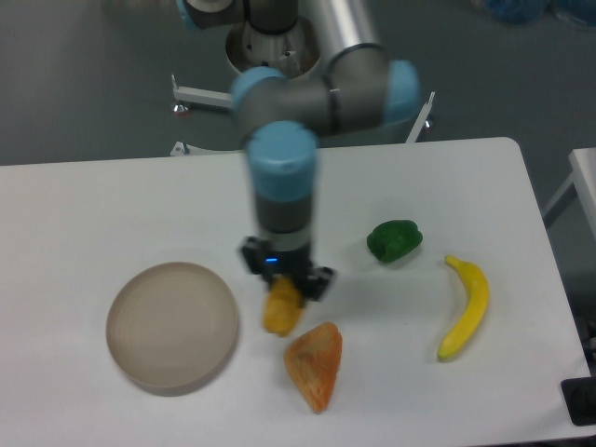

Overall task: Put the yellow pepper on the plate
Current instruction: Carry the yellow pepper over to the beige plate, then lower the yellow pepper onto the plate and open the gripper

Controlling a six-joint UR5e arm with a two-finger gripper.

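The yellow pepper (pixel 280 308) is a small yellow-orange blocky shape directly under my gripper (pixel 285 291), between the plate and the orange wedge. The gripper's dark fingers sit on either side of the pepper's top and appear shut on it; it is lifted off the table. The plate (pixel 171 325) is a round beige dish with a low rim, bare inside, a short way to the left of the pepper.
An orange triangular wedge (pixel 315 365) lies just below and right of the pepper. A green pepper (pixel 394 240) sits to the right, and a yellow banana (pixel 465 307) lies further right near the table's edge.
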